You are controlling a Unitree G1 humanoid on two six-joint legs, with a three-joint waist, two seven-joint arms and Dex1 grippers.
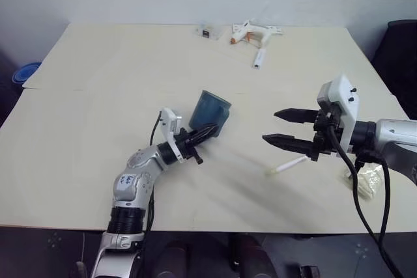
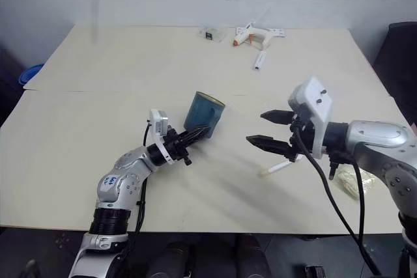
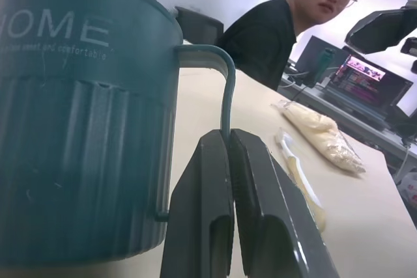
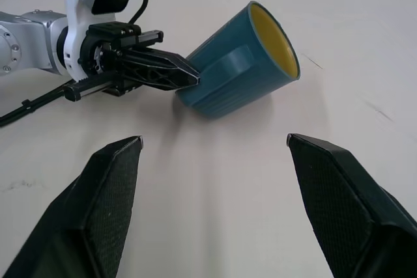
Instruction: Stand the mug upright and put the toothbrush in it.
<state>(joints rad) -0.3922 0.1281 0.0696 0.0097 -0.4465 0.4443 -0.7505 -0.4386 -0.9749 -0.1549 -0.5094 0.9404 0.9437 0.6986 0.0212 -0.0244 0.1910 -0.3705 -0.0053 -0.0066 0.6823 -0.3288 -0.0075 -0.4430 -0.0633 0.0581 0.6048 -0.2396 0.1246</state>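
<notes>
Teal mug (image 3: pixel 78 128) reading "HOME" is pinched by its handle in the left tool (image 1: pixel 207 132); right tool (image 1: pixel 281 127) gapes empty.

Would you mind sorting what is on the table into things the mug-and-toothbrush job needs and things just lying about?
Part of the job:
- mug, tilted, its handle pinched in the left gripper
- toothbrush, lying on the table under the open right gripper

Just lying about:
- glue gun
- short white tube
- small clear packet
- bag of pale pieces
</notes>
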